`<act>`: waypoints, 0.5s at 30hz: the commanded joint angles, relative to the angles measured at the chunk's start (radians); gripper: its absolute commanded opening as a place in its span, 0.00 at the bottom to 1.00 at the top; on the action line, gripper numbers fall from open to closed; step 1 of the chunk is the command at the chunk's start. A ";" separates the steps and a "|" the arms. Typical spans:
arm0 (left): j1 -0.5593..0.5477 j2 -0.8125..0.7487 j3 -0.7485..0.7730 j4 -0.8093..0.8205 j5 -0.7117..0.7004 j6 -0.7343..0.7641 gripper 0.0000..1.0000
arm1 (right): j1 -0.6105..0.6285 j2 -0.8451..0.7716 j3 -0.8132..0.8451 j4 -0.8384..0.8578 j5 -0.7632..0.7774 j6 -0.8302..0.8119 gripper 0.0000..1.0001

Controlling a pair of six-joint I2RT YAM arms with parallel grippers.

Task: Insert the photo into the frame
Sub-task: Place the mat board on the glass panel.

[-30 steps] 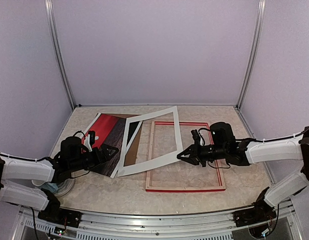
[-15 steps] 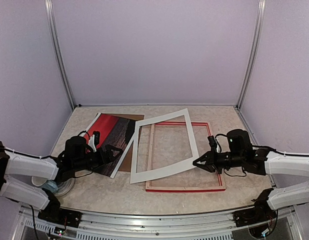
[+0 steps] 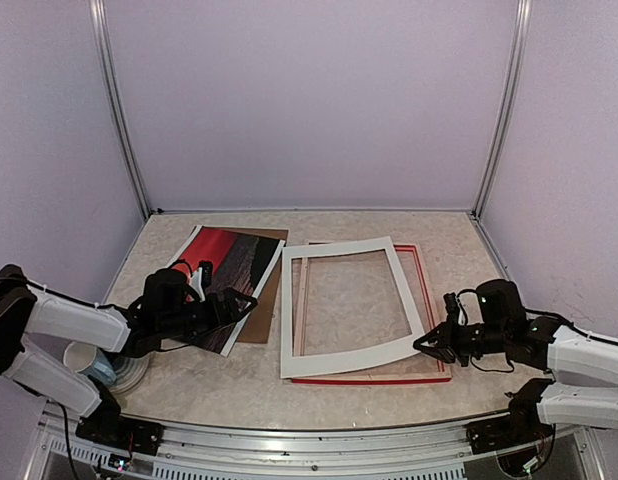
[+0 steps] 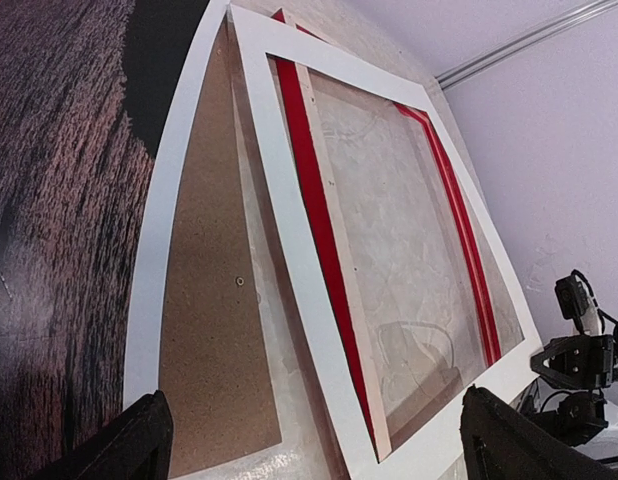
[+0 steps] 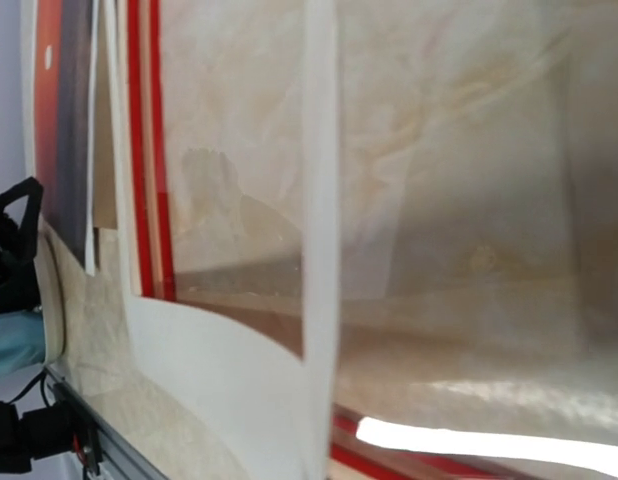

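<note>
The photo (image 3: 221, 262), a red sunset print with a white border, lies flat at the left on a brown backing board (image 3: 263, 318). My left gripper (image 3: 237, 302) hovers open just above the photo's near right corner, with nothing between its fingers (image 4: 139, 445). The frame (image 3: 427, 292), red with pale wood inner edges, lies flat in the middle. A white mat border (image 3: 339, 358) lies over the frame, sagging a little. My right gripper (image 3: 427, 345) is shut on the mat's near right corner. In the right wrist view the mat (image 5: 319, 150) runs edge-on across the frame (image 5: 144, 150).
A white cup with something blue (image 3: 89, 360) stands beside the left arm at the near left. Metal corner posts (image 3: 124, 120) and lilac walls enclose the table. The mat (image 4: 289, 230), frame (image 4: 309, 170) and photo (image 4: 59, 200) all show in the left wrist view.
The right gripper has dragged the white mat rightward and toward the near edge, off the photo and onto the frame. The left gripper has shifted slightly right over the photo and stayed open.
</note>
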 commanded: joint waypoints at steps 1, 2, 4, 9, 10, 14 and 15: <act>-0.012 0.024 0.032 0.041 -0.009 -0.001 0.99 | -0.027 -0.052 -0.026 -0.063 0.030 -0.013 0.04; -0.014 0.029 0.034 0.042 -0.009 -0.001 0.99 | -0.030 -0.062 -0.031 -0.070 0.036 -0.010 0.04; -0.017 0.040 0.041 0.043 -0.008 -0.001 0.99 | -0.035 -0.085 -0.041 -0.083 0.049 0.000 0.04; -0.022 0.062 0.052 0.049 -0.007 -0.003 0.99 | -0.042 -0.136 -0.067 -0.109 0.074 0.026 0.04; -0.023 0.068 0.053 0.050 -0.007 -0.003 0.99 | -0.043 -0.146 -0.069 -0.121 0.081 0.028 0.04; -0.026 0.080 0.062 0.051 -0.005 -0.002 0.99 | -0.045 -0.194 -0.074 -0.158 0.108 0.047 0.04; -0.026 0.083 0.064 0.052 -0.005 -0.002 0.99 | -0.045 -0.208 -0.077 -0.164 0.113 0.053 0.04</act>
